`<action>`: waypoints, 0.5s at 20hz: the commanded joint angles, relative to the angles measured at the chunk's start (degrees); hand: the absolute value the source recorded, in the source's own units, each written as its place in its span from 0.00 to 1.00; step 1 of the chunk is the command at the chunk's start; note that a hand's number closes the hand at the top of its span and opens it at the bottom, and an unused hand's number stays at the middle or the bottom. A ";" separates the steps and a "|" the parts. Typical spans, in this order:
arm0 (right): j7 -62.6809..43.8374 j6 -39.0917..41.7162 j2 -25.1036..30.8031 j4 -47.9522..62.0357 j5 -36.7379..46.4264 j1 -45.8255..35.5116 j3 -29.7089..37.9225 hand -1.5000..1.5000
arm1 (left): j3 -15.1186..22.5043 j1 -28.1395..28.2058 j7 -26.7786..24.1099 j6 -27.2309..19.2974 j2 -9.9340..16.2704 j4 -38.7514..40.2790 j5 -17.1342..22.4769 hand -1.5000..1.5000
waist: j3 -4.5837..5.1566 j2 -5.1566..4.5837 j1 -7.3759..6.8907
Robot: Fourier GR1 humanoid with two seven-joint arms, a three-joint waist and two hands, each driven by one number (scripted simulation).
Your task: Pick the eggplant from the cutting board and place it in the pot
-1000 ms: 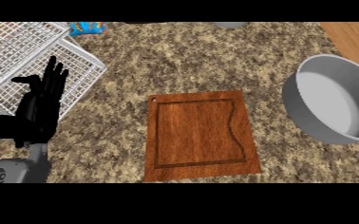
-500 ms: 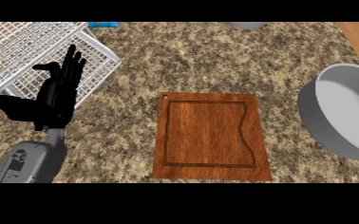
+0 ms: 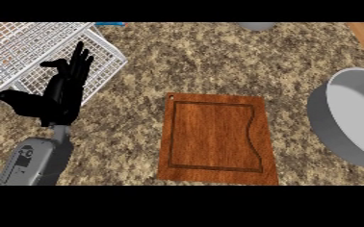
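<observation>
A brown wooden cutting board (image 3: 217, 139) lies flat on the speckled counter, and nothing rests on it. No eggplant shows anywhere in the head view. The grey pot (image 3: 340, 115) stands at the right edge, partly cut off by the frame; what shows of its inside holds nothing. My left hand (image 3: 60, 91) is open at the left, fingers straight and pointing up, well apart from the board. My right hand is out of view.
A white wire rack (image 3: 43, 48) fills the upper left corner, just behind my left hand. A grey object (image 3: 256, 26) peeks in at the top edge, and a wooden strip (image 3: 357, 31) shows at the top right.
The view has shifted, so the board and pot sit further right in the frame. My left hand and forearm have moved right and up, further into view.
</observation>
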State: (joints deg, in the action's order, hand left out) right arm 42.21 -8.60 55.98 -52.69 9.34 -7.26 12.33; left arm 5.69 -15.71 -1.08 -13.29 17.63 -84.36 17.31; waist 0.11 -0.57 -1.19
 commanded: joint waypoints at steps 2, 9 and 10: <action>0.01 6.37 -0.91 11.46 3.27 -5.23 -4.13 1.00 | -3.01 -2.09 -0.09 1.15 2.51 -0.18 0.16 0.50 | -0.23 0.06 -0.71; 6.17 16.15 -3.11 21.31 6.24 -15.91 -7.84 0.00 | -1.62 -2.33 0.71 0.87 0.44 -0.03 -0.76 0.50 | -0.28 -0.03 -0.76; 8.40 15.65 -3.95 21.36 6.00 -14.14 -7.08 0.00 | -2.39 1.14 -1.35 0.16 0.24 -1.63 -1.43 0.50 | -0.21 0.29 -0.02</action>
State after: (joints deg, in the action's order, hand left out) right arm 45.56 4.86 53.67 -36.08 13.80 -18.36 6.06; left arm 5.46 -14.99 -0.95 -12.69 17.31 -85.41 16.67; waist 0.05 -0.58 -1.66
